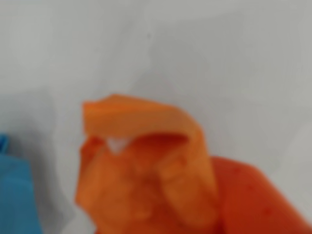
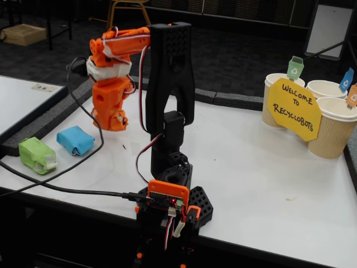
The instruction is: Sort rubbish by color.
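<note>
- Orange lump (image 1: 146, 170) fills the blurred wrist view, clamped in the end effector (image 2: 114, 121), low at the table (image 2: 251, 167)
- Blue lump (image 2: 75, 139) and green lump (image 2: 37, 154) (side by side) lie on the table's left part

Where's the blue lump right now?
In the fixed view the light blue lump lies on the white table at far left, right of the green lump, left of the gripper.
</note>
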Controlling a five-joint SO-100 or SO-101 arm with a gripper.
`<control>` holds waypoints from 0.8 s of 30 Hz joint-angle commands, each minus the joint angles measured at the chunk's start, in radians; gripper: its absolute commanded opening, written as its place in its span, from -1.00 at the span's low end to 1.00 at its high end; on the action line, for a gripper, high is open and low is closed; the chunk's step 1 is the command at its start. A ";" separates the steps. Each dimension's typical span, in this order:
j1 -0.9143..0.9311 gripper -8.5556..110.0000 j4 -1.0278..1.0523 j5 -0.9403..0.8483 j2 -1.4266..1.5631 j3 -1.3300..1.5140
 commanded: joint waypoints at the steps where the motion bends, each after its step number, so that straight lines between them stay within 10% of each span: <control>1: 0.026 -0.86 0.109 -0.124 0.127 -0.183; 24: 0.173 -0.86 0.563 -0.529 0.896 -0.089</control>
